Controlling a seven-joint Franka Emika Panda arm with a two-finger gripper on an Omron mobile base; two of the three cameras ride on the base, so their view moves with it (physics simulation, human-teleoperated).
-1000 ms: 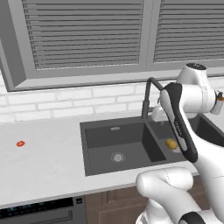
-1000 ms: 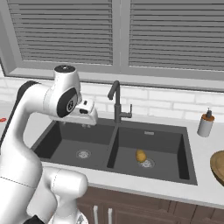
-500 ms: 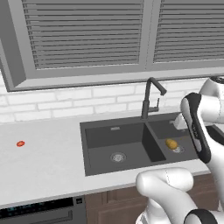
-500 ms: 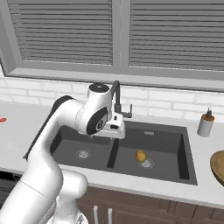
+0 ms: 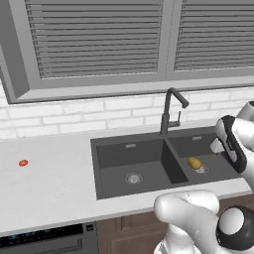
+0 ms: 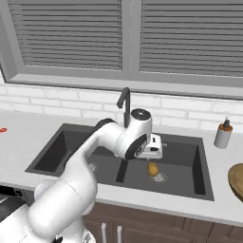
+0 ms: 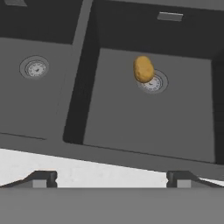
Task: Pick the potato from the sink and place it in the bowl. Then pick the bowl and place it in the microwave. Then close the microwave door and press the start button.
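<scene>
Potato [image 7: 143, 68] at rest on floor of right basin of sink [image 6: 61, 142], touching far-left edge of that basin's round steel drain [image 7: 153, 83]; same potato seen from base cams [image 5: 194, 162] [image 6: 153, 169]. Sink is the landmark for all positions below. Left basin holds its own drain [image 7: 34, 68], nothing on it. Dark faucet [image 5: 169, 110] rises from back rim of sink at the divider btw. basins, spout pointing forward along the divider. White arm reaches over sink from front, wrist above right basin; claw [image 7: 111, 177] hangs above sink's front rim, tips set wide apart w/ nothing between them, potato well ahead of the fingers [image 7: 43, 177] and not touched. White surface [image 5: 49, 183] surrounds sink on all sides. Small red item [image 5: 23, 162] lies on surface well left of sink. Soap bottle [image 6: 222, 135] stands upright on surface just right of sink, near back wall. Bowl [image 6: 236, 178], tan-brown, sits on surface right of sink toward front, cut by frame edge. White brick backsplash [image 6: 71, 102] and grey slatted window blinds [image 5: 99, 39] behind sink
</scene>
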